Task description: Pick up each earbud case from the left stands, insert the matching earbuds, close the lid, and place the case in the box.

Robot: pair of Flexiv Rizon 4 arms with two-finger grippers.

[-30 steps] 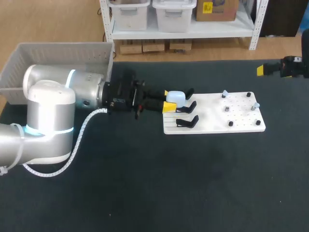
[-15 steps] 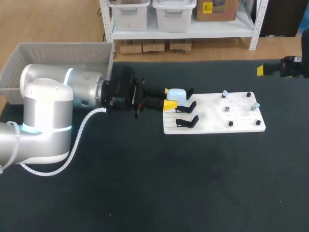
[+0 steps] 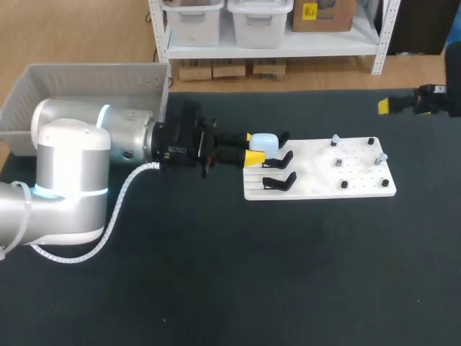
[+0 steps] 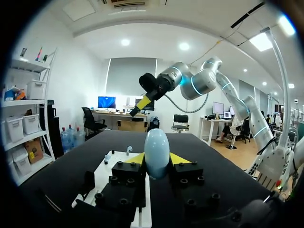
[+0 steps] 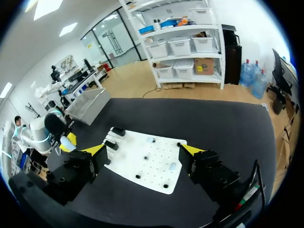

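My left claw pinches the pale-blue earbud case at the white board's nine o'clock edge, held up in the air; my right claw hangs spread.

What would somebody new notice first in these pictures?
The pale blue earbud case stands out, clamped between the yellow tips of the left gripper at the black stands on the white pegboard. Next comes the bulky left arm, reaching in beside the grey box. The right gripper hangs open and empty, off past the pegboard's other end.
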